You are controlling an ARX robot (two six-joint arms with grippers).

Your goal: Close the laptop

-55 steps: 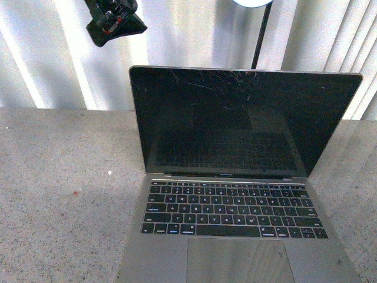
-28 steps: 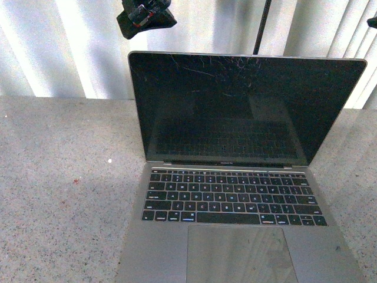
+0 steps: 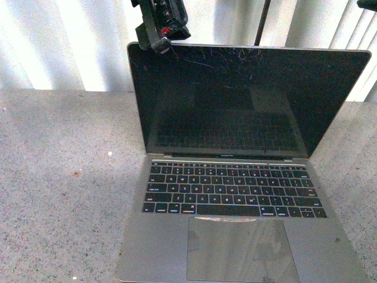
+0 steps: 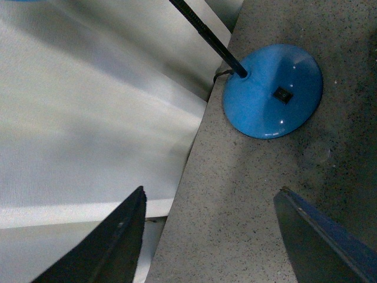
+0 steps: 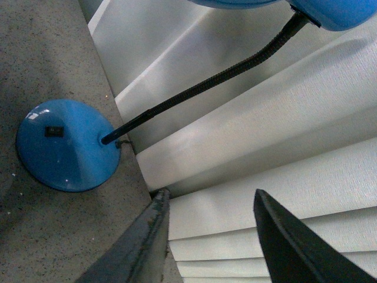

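The grey-silver laptop (image 3: 235,200) stands open in the middle of the front view, its scratched black screen (image 3: 235,100) upright and facing me. My left gripper (image 3: 160,26) hangs at the lid's top left corner, just above its edge; whether it touches the lid is unclear. In the left wrist view it (image 4: 211,190) is open over bare counter with nothing between its fingers (image 4: 118,242). Only a dark sliver of my right arm (image 3: 368,4) shows in the front view. My right gripper (image 5: 211,193) is open in front of the white blind. Neither wrist view shows the laptop.
The laptop rests on a speckled grey counter (image 3: 59,177). Behind it stands a lamp with a round blue base (image 4: 272,91), a black gooseneck (image 5: 206,82) and a blue head (image 5: 330,12). White blinds (image 3: 70,41) close off the back.
My left gripper has moved right and down, from higher above the lid to its top left corner. The right arm's dark tip has come into the top right corner.
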